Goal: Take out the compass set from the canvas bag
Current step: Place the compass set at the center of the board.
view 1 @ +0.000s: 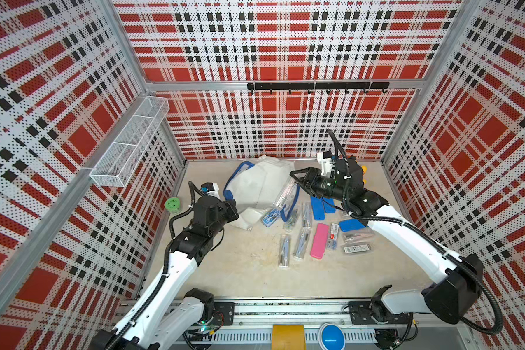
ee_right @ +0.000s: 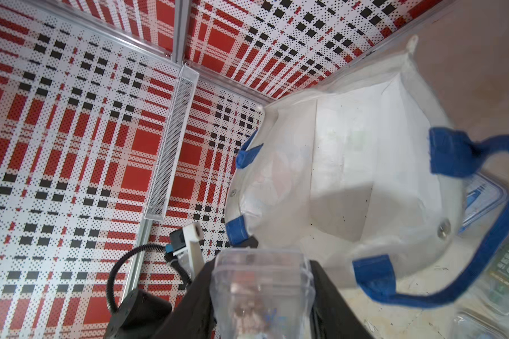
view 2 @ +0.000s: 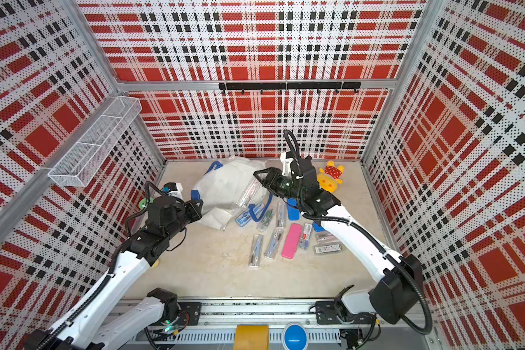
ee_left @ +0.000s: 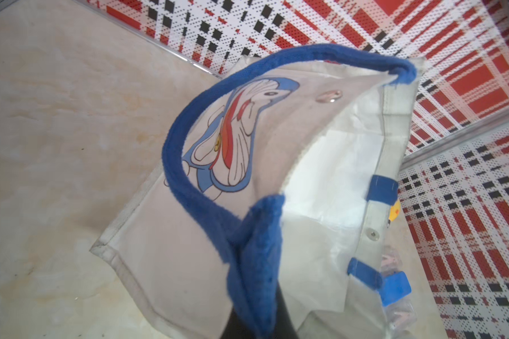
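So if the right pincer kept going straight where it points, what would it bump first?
Most likely the off-white canvas bag with blue handles: the right pincer, holding a clear plastic case, aims into its open mouth, so the case would probably meet the inner wall first. Depth is unclear.

1. Yellow plush toy [view 1: 364,168]: mostly behind right arm [view 1: 346,181] in a top view.
2. Clear case [ee_right: 262,293]: contents blurred, near end cut off.
3. Left gripper [view 1: 233,212]: fingertips buried under blue handle [ee_left: 256,249].
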Controlling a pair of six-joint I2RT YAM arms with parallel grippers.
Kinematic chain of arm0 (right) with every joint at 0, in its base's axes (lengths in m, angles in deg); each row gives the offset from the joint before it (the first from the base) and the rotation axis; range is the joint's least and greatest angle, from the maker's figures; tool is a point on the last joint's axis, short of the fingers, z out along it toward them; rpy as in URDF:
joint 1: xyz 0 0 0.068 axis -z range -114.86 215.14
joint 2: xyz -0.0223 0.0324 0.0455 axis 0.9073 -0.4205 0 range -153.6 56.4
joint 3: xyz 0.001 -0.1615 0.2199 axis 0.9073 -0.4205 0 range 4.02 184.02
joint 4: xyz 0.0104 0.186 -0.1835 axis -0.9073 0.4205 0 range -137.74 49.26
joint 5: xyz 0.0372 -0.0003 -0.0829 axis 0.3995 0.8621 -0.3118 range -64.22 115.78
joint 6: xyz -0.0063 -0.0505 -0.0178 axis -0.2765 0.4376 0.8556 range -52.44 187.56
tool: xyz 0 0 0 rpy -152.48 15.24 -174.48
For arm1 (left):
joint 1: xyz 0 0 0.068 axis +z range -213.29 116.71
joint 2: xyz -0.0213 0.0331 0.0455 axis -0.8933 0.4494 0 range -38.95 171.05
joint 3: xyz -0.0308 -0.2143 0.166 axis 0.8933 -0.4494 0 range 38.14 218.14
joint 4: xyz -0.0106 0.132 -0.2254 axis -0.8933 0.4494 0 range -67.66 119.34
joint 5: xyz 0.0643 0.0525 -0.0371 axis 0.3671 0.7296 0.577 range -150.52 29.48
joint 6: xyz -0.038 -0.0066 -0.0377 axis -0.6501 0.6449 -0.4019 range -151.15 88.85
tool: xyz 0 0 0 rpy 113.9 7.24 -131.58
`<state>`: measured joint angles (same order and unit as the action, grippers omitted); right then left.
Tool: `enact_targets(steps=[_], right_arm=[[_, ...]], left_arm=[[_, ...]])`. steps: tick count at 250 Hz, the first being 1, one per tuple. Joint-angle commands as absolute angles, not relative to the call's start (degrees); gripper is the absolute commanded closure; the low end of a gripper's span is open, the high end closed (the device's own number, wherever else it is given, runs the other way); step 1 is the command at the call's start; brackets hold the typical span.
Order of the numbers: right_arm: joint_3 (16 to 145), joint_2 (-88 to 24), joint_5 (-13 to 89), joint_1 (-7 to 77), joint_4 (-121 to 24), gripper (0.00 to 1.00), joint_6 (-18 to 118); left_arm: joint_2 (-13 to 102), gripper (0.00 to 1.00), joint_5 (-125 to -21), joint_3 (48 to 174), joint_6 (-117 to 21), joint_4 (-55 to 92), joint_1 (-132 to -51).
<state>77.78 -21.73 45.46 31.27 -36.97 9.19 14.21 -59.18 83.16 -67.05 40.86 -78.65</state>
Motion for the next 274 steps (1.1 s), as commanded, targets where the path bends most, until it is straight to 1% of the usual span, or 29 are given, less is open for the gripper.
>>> enact_targets(steps=[1,22,45,81,107,153,192,208,224,252,274], right_arm=[[78.5,-20.9,47.7,30.1,-27.5,0.62,14.0],[77.6,-22.3,48.4,28.4,-23.5,0.63,15.3],[75.0,-25.2,48.9,25.0,-24.0,0.63,14.4],[72.5,-31.6,47.5,19.0,-25.0,0.64,12.1],[73.6,-37.2,47.1,15.9,-23.3,0.63,11.1],[74.9,-45.9,47.1,14.1,-22.3,0.62,9.3],[74.6,-49.7,46.4,14.1,-23.6,0.6,7.4],[75.5,-50.4,45.8,14.1,-22.6,0.57,7.4],[75.9,-50.6,45.1,14.1,-21.9,0.53,7.3],[75.8,-50.3,44.4,14.2,-21.3,0.39,6.8],[75.8,-49.1,44.0,14.3,-20.9,0.32,7.2]], left_arm=[[16.4,1.0,-61.0,85.9,-68.9,42.0,-74.6],[18.3,1.0,-63.9,85.7,-71.0,41.8,-71.7],[20.0,1.0,-67.4,84.8,-73.0,39.3,-69.5],[21.6,1.0,-68.8,84.8,-73.1,38.7,-68.7],[21.8,1.0,-68.9,84.7,-72.5,38.7,-68.5],[21.1,1.0,-70.4,83.6,-72.5,38.9,-67.5],[19.9,1.0,-71.6,82.8,-72.3,39.2,-67.4],[19.4,1.0,-72.3,82.5,-72.2,39.2,-67.3],[19.2,1.0,-73.5,82.4,-72.0,39.2,-67.4],[19.0,1.0,-75.6,82.6,-71.3,39.4,-67.4],[18.9,1.0,-76.7,83.4,-70.3,40.1,-67.5]])
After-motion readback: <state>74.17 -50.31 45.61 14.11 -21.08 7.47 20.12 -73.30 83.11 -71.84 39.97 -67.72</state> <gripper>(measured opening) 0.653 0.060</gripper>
